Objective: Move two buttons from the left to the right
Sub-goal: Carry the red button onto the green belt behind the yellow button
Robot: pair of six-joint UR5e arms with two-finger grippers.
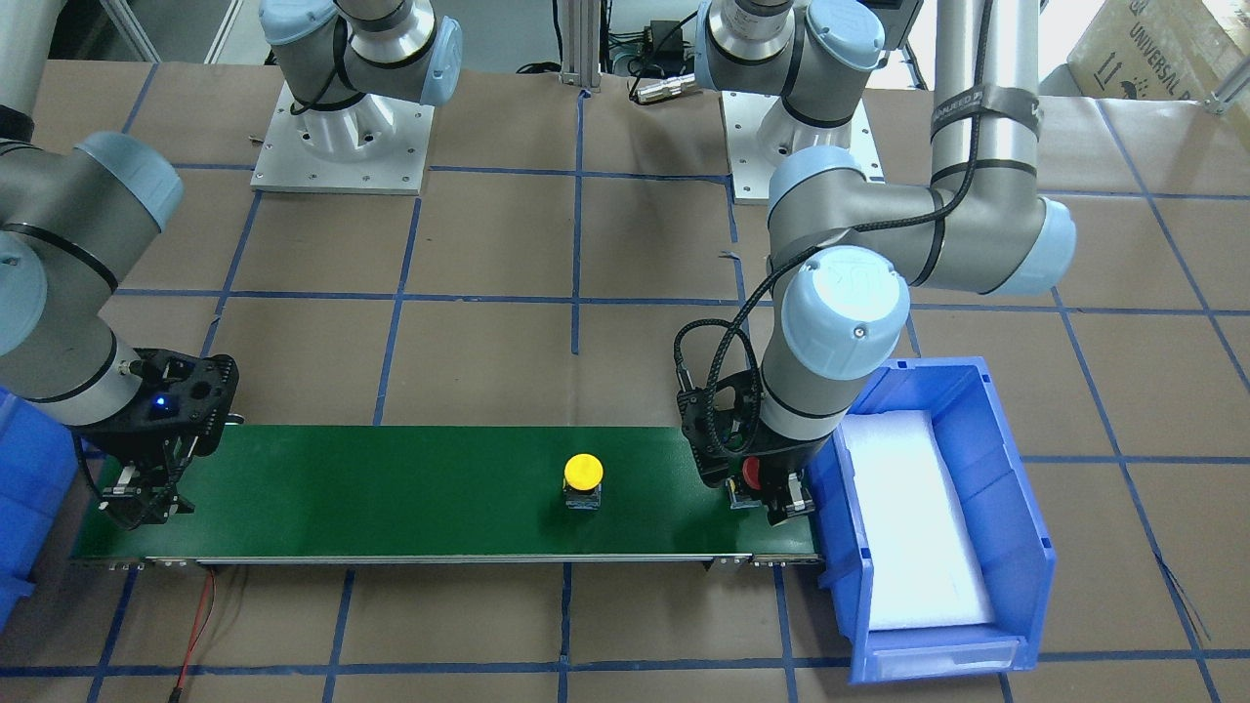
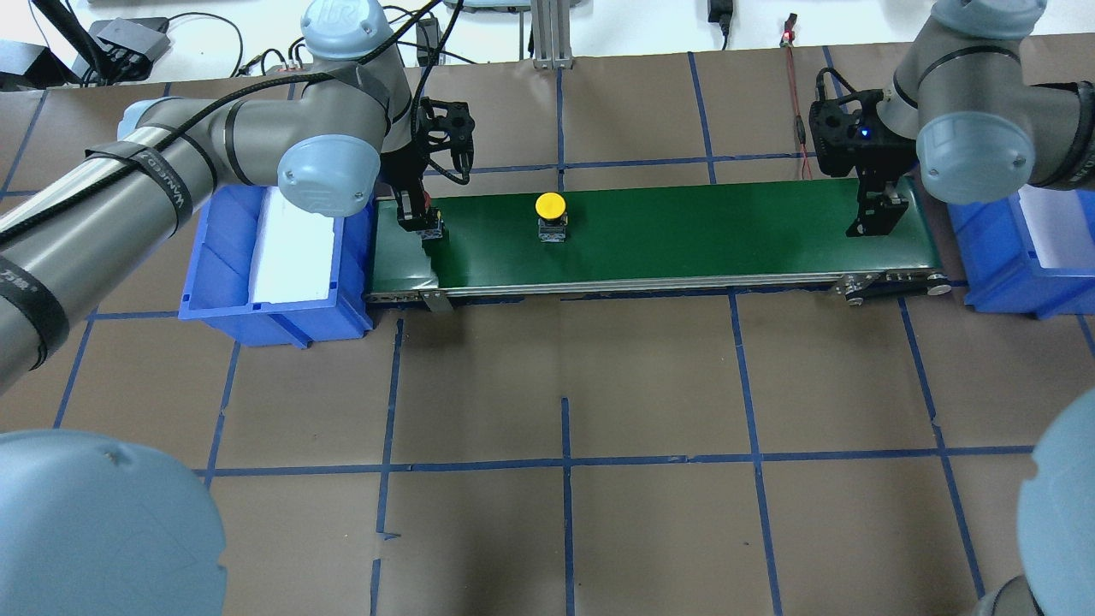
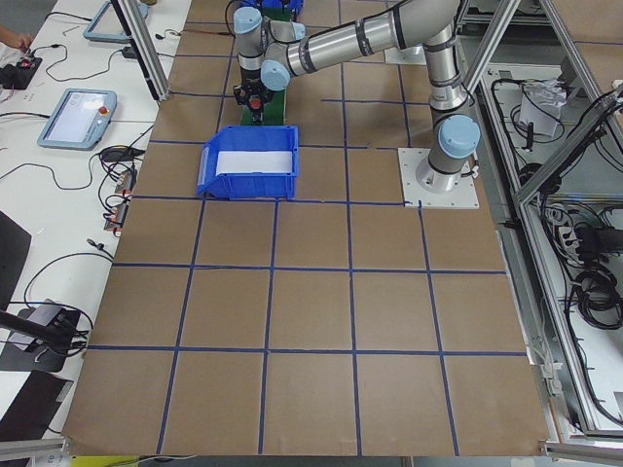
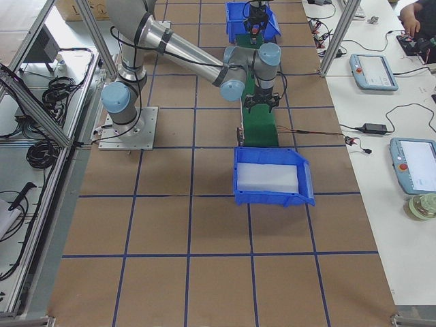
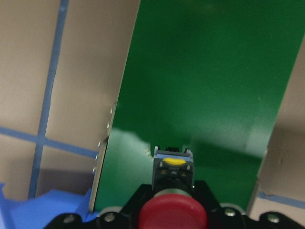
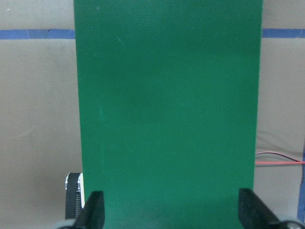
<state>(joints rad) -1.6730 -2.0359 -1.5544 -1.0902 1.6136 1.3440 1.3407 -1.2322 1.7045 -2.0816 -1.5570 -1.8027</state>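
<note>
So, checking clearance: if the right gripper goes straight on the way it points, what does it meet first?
The right gripper points down at the green conveyor belt. It would likely meet bare belt first, with nothing between its open jaws.
</note>
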